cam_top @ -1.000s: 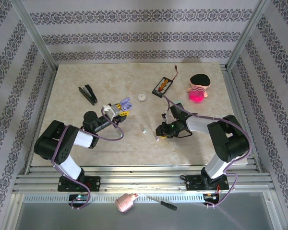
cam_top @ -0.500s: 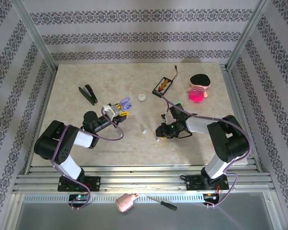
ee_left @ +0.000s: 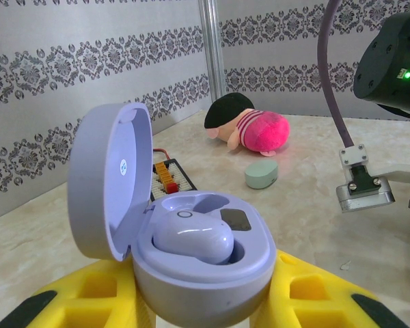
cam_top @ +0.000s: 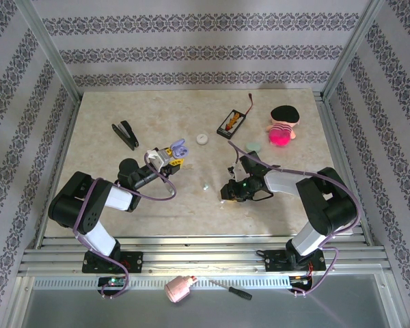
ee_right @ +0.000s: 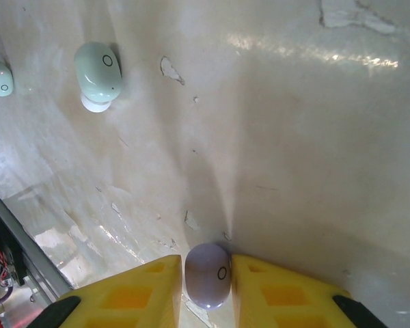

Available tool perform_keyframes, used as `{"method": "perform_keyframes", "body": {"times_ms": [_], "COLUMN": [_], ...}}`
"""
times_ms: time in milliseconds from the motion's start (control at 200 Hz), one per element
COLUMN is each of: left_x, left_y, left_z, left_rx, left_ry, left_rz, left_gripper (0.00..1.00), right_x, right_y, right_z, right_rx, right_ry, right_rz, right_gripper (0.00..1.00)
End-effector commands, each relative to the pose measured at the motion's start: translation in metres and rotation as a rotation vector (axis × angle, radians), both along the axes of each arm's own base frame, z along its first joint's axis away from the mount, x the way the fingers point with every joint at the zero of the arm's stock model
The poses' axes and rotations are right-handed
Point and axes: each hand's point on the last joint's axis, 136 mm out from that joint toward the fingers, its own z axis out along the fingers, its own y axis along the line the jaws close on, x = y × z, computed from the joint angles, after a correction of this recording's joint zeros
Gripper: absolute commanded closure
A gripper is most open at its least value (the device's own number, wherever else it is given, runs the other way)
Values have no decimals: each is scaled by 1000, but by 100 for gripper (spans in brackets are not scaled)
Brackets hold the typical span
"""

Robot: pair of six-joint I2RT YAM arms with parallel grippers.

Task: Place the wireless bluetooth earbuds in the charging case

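Note:
My left gripper (ee_left: 205,297) is shut on the lavender charging case (ee_left: 198,263), held upright with its lid open. One lavender earbud (ee_left: 191,236) lies in a socket and the other socket is bare. The held case (cam_top: 179,147) hangs left of centre. My right gripper (ee_right: 206,270) is low at the table, its yellow fingers shut on a second lavender earbud (ee_right: 207,275). That right gripper (cam_top: 225,193) sits mid-table. Two mint-green earbuds (ee_right: 98,65) lie loose beyond it. A closed mint-green case (cam_top: 253,145) lies behind the right arm.
A white round disc (cam_top: 202,139), a black battery holder with wires (cam_top: 231,123) and a pink plush doll (cam_top: 283,125) lie at the back. A black stapler (cam_top: 126,134) is back left. Metal frame posts and patterned walls ring the table.
The right gripper has shifted slightly toward the near edge and stayed closed on the lavender earbud. The arm's shift uncovered the mint-green case. The left arm has not moved.

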Motion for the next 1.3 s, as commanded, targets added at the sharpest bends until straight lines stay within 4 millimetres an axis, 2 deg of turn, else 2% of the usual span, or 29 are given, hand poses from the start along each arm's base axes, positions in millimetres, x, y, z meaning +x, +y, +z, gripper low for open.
{"method": "perform_keyframes", "body": {"times_ms": [0, 170, 315, 500, 605, 824, 984, 1149, 1294], "left_x": [-1, -2, -2, -2, -5, -17, -28, -34, -35], "left_y": [2, 2, 2, -1, -2, -6, -10, -14, -15], "left_z": [20, 20, 19, 18, 18, 18, 16, 15, 16], "left_rx": [-28, -27, -26, -29, -37, -62, -79, -84, -88], "left_ry": [-66, -68, -66, -57, -46, -11, 28, 45, 45], "left_rz": [-7, -4, -8, -25, -42, -88, -143, -184, -197], "left_gripper": [86, 85, 85, 86, 85, 85, 85, 86, 86], "right_x": [-11, -8, -4, 10, 19, 52, 69, 77, 79], "right_y": [0, 0, -3, -7, -3, 23, 50, 76, 98], "right_z": [-6, -5, 9, 46, 73, 147, 186, 208, 212], "right_rx": [-15, -26, -55, -108, -132, -111, -93, -71, -41], "right_ry": [26, 20, -20, -138, -212, -415, -530, -607, -621], "right_rz": [28, 24, 21, 32, 62, 141, 237, 320, 381], "right_gripper": [77, 81, 82, 83, 82, 82, 83, 83, 83]}}
